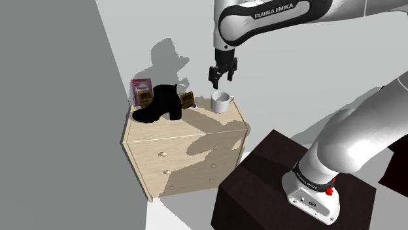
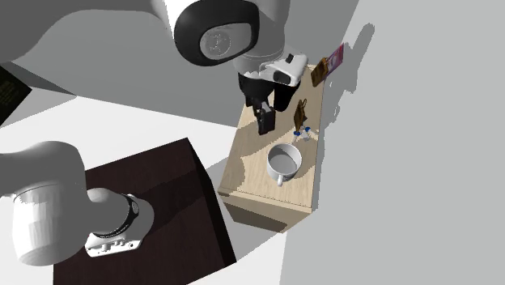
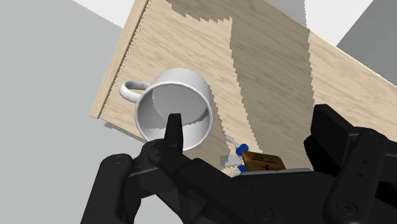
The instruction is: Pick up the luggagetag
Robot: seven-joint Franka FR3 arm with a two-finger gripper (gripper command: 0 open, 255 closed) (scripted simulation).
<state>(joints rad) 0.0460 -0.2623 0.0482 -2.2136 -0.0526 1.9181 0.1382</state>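
The claw [image 1: 222, 80] hangs wide open and empty above the mug [image 1: 221, 101], apparently spread in readiness to drop onto the luggagetag [image 3: 261, 160]. That tag sits on the dresser [image 1: 196, 140] top just beside the mug, between it and the black boot [image 1: 159, 104]. It is a small brown slab whose strap carries blue beads on the mug's side.

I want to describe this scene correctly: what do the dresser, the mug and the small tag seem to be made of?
Dresser: light wood with a matte finish; grain lines show on its top. Mug: plain white and smooth, maybe ceramic, but the look leaves it open. Tag: brown, perhaps leather; too small to be sure.
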